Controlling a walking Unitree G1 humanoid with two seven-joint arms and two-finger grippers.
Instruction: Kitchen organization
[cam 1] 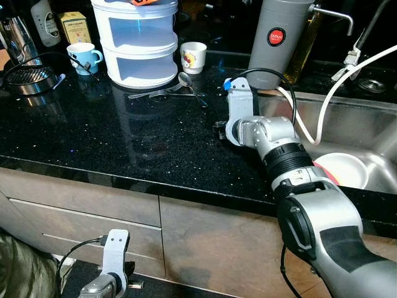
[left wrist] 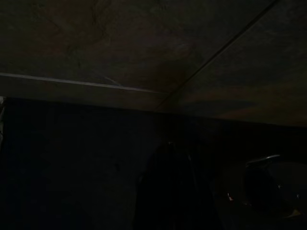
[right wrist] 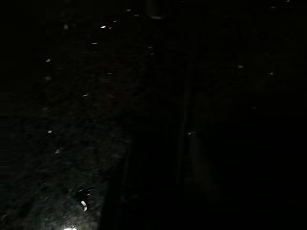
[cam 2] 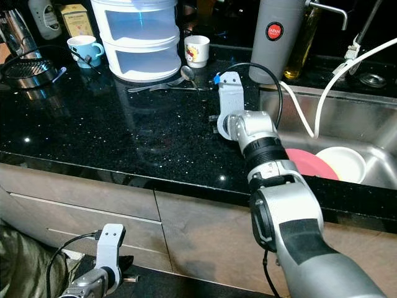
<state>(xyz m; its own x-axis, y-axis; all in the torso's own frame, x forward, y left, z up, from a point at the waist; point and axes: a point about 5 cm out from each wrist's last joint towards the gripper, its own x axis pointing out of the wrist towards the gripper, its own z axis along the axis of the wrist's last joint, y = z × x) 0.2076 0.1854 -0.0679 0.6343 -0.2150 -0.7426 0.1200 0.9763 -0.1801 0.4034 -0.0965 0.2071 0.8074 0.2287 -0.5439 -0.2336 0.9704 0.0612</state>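
We hover our right gripper (cam 1: 218, 129) low over the counter (cam 1: 124, 143), jaws hidden so we cannot tell, short of the spoons (cam 1: 186, 84) by the white bin: thin, stiff, slick metal, best pinched mid-handle

Light: very dim, mostly shade.
Upper area: brownish cabinet front (left wrist: 144, 43), faintly mottled.
Seams: one pale line (left wrist: 76, 82) running across the panel; one thin dark line (left wrist: 230, 45) slanting away from it.
Lower area: near-black surface (left wrist: 67, 163) under the panel's edge.
Left gripper fingers (left wrist: 165, 191): dark shapes, barely made out; spread not readable.
Rounded object (left wrist: 268, 179): faint pale rim, unidentifiable.
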